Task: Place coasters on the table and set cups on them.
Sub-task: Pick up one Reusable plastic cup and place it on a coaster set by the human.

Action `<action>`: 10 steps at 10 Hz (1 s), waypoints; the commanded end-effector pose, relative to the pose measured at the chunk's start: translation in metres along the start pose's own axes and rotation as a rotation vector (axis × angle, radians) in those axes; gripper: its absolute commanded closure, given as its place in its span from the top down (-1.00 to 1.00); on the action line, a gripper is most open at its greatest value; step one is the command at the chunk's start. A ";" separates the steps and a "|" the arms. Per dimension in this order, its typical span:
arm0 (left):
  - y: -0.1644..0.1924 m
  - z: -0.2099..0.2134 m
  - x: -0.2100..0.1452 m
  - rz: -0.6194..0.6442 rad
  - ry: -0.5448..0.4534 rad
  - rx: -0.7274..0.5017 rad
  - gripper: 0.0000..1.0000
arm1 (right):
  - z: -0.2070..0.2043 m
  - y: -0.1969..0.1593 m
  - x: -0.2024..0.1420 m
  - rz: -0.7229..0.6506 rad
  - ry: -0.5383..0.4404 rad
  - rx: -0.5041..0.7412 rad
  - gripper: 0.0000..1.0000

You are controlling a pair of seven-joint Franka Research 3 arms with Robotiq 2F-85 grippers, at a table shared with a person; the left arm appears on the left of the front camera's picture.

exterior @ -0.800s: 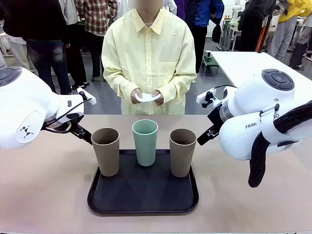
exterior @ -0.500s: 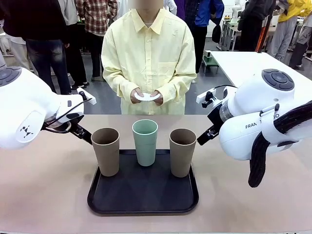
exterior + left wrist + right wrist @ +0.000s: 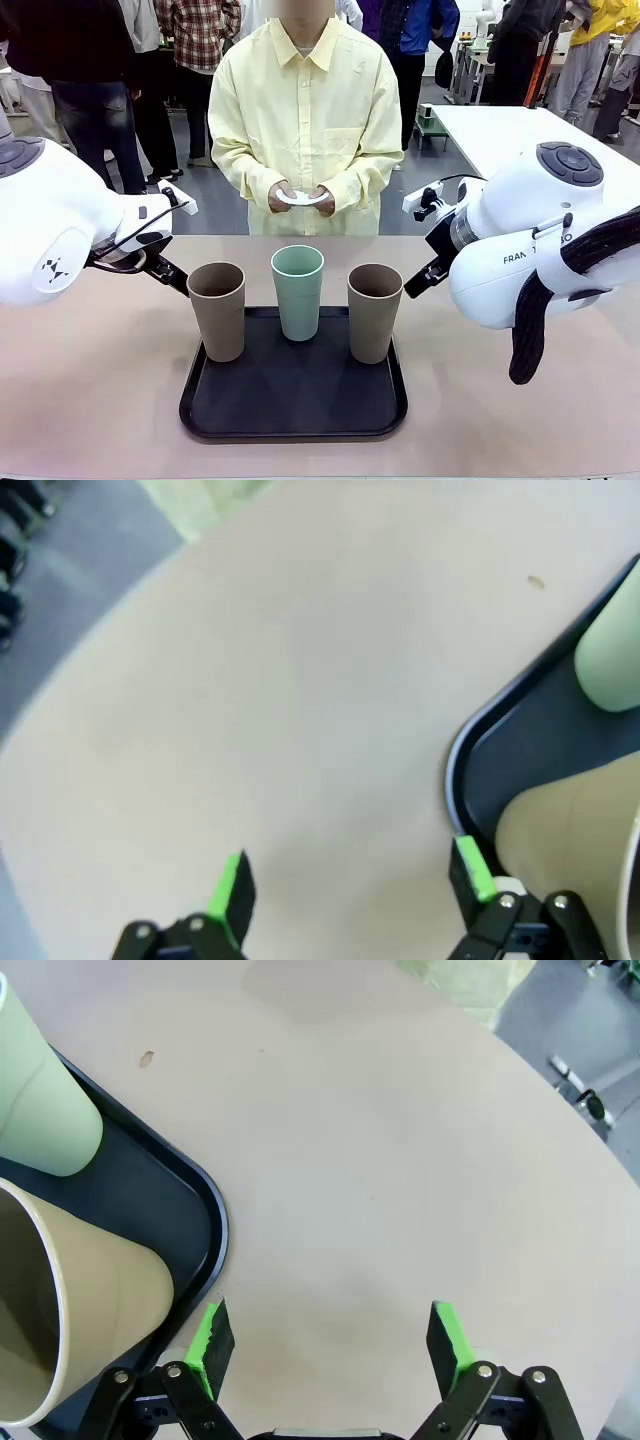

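Three cups stand on a black tray mid-table: a taupe cup on the left, a mint-green cup behind the middle, and a taupe cup on the right. The person at the far side holds the white coasters in both hands at waist height. My left gripper hovers open over the bare table, just left of the tray's corner and the left taupe cup. My right gripper is open above the table, beside the tray's rim and the right taupe cup.
The beige table has free room on both sides of the tray and in front of it. A white table stands at the back right. Other people stand behind the person.
The person's hands have shifted the coasters slightly. Both arms and the cups have stayed still.
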State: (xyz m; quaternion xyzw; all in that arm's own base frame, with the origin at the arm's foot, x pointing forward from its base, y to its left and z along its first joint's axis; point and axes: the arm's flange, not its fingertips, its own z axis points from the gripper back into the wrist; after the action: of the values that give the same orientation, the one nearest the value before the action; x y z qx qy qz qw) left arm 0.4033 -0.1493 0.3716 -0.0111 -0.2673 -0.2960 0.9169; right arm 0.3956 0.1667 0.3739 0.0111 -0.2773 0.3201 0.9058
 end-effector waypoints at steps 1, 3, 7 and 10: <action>0.000 0.000 0.000 0.000 0.000 0.000 1.00 | 0.000 0.000 0.000 0.000 0.000 0.000 1.00; 0.000 0.000 0.000 0.000 0.000 0.000 1.00 | 0.000 0.000 0.000 0.000 0.000 0.000 1.00; 0.007 0.053 0.009 -0.016 0.035 -0.008 1.00 | 0.064 0.001 0.006 -0.021 0.071 -0.071 1.00; -0.008 0.125 -0.012 0.013 0.166 -0.035 1.00 | 0.127 0.029 -0.031 -0.018 0.181 -0.096 1.00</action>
State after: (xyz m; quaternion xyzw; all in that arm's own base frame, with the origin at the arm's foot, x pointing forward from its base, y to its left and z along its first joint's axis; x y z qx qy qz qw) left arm 0.3606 -0.1345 0.4574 -0.0070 -0.2203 -0.3011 0.9278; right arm 0.3433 0.1548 0.4664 -0.0484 -0.2340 0.3031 0.9225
